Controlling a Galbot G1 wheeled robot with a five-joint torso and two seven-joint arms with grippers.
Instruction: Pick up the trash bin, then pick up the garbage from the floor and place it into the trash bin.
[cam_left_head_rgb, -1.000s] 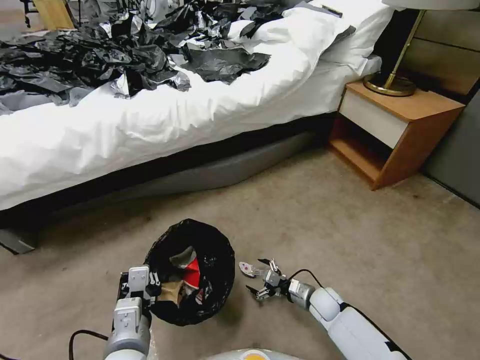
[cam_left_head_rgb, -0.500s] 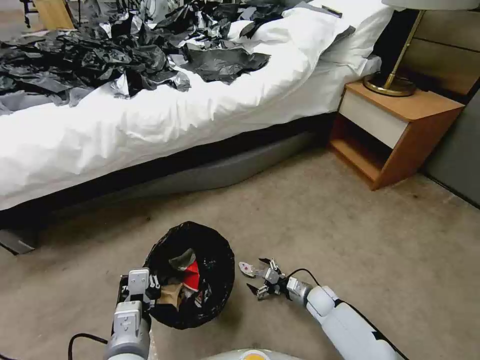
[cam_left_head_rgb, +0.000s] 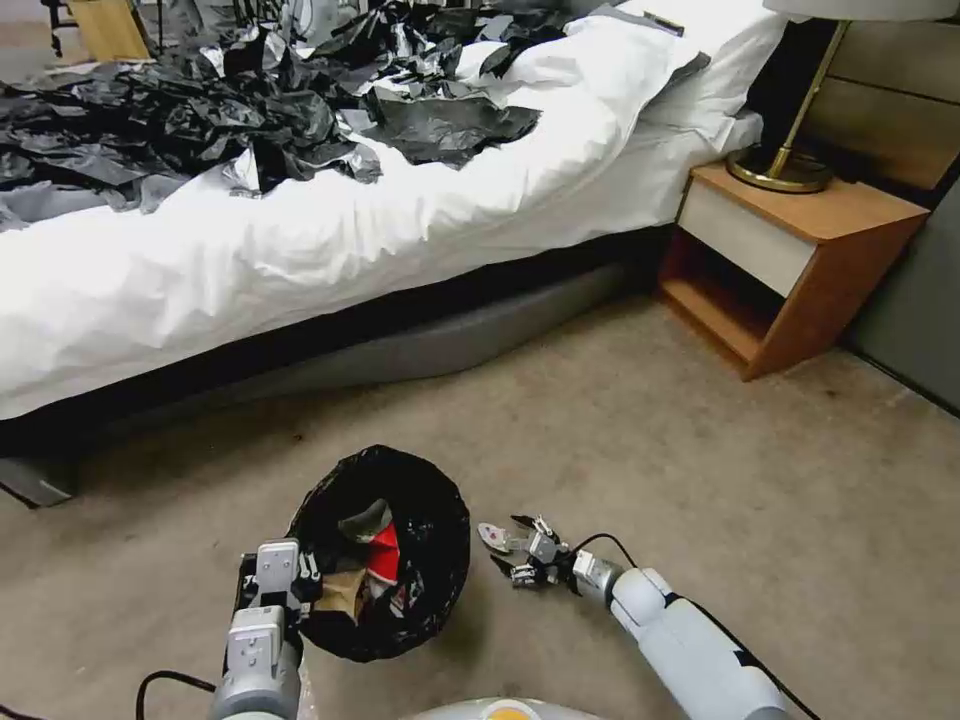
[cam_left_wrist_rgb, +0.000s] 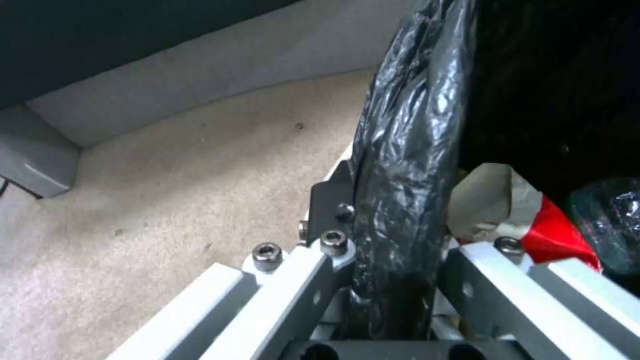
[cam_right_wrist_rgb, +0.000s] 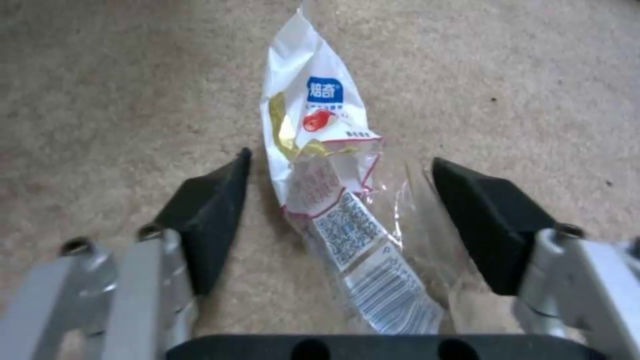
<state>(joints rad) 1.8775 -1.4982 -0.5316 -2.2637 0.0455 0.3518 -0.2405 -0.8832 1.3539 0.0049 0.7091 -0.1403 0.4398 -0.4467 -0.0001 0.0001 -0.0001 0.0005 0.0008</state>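
Beige carpet (cam_left_head_rgb: 620, 430) — white bed (cam_left_head_rgb: 250, 250) behind

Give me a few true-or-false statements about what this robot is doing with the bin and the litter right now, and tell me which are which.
1. The left pincer grips the bin by its bagged rim. True.
2. The right pincer is shut on the wrapper. False: its jaws stand open on either side of the wrapper, which lies flat on the carpet.
3. The bin already holds some litter, including a red piece. True.
4. The wrapper lies on the bed. False: it is on the carpet beside the bin.
5. The black sheets are on the floor. False: they are piled on the bed.
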